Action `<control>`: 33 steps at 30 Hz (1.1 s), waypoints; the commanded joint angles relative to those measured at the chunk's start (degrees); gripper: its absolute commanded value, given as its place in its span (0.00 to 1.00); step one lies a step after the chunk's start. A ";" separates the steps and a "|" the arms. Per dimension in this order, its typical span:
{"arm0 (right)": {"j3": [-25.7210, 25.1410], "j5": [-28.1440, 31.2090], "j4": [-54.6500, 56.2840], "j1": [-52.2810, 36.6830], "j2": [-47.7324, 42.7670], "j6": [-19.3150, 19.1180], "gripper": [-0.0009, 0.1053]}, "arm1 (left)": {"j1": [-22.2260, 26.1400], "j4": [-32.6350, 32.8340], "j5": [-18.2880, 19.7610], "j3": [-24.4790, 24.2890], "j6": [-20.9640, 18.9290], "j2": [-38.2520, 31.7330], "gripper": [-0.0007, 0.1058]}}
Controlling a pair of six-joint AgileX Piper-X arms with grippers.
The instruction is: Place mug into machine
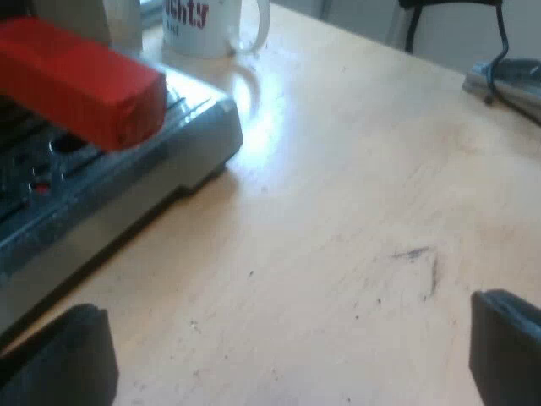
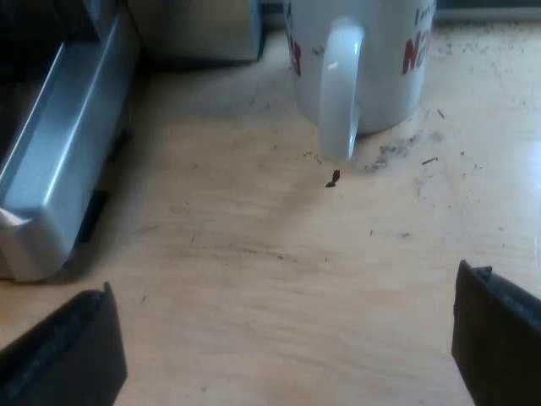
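Note:
A white mug (image 2: 359,63) with red lettering stands upright on the wooden table, its handle (image 2: 340,93) turned toward my right gripper (image 2: 287,351). That gripper hovers open a short way before the mug, with nothing between its fingers. The mug (image 1: 211,25) also stands beyond the corner of the espresso machine's drip tray (image 1: 127,169). The red end of the holder's handle (image 1: 80,80) juts out over that tray. My left gripper (image 1: 287,359) is open over bare table beside the tray.
The machine's metal drip tray edge (image 2: 59,169) lies close beside the mug. Dark coffee crumbs (image 2: 385,156) are scattered on the table around the mug's base. A grey object with a black cable (image 1: 507,80) sits at the table's far edge.

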 commanded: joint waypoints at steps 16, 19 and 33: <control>6.13 5.87 -39.15 3.10 24.39 -0.19 0.76 | -0.21 -3.18 0.46 -0.13 -0.85 5.45 0.82; 6.13 10.45 -48.15 6.01 32.45 2.38 0.76 | -0.21 -3.18 0.46 -0.13 -0.81 5.45 0.82; 2.44 18.21 -68.93 8.09 54.11 6.17 0.76 | -0.21 -3.18 0.46 -0.13 -0.81 5.45 0.82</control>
